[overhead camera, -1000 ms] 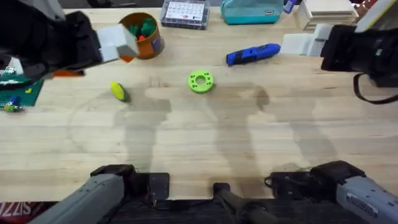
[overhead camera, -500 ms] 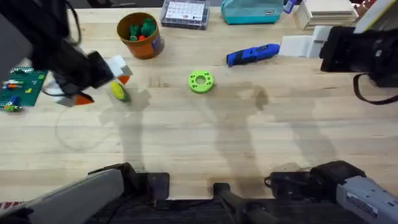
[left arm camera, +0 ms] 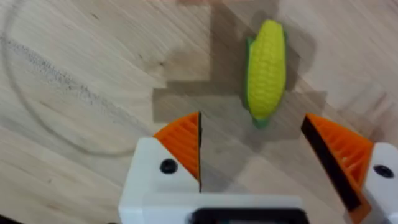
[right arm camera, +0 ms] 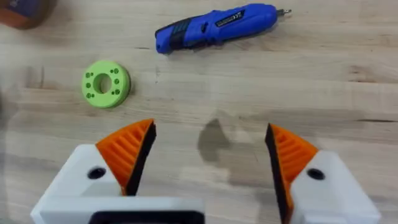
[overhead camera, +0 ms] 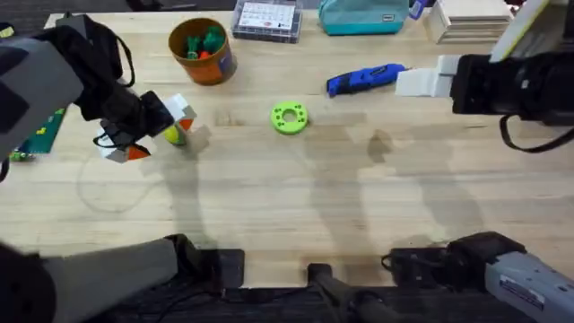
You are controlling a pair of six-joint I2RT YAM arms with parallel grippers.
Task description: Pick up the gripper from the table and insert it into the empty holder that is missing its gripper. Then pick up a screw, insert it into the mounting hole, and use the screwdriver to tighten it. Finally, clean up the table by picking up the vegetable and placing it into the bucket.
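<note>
The vegetable [overhead camera: 173,135] is a small yellow corn with a green end, lying on the table at the left. My left gripper [overhead camera: 154,133] is open and low over it. In the left wrist view the vegetable [left arm camera: 266,68] lies just ahead of the gap of the left gripper [left arm camera: 256,143], nearer the right pad. The orange bucket [overhead camera: 202,50] stands behind it, holding green and red pieces. The blue screwdriver [overhead camera: 366,78] lies at the back right. My right gripper [overhead camera: 429,74] hovers open beside it, with the screwdriver [right arm camera: 214,28] beyond the right gripper [right arm camera: 208,149]. The task's loose gripper, holder and screw are out of view.
A flat green ring disc [overhead camera: 289,117] lies mid-table, seen also as the disc [right arm camera: 106,83]. A green circuit board [overhead camera: 40,135] sits at the left edge. A clear box [overhead camera: 266,20], a teal pouch [overhead camera: 363,16] and wooden blocks [overhead camera: 471,16] line the back.
My left gripper has come down from beside the bucket toward the front and now sits open at the vegetable. The right gripper has shifted slightly left.
</note>
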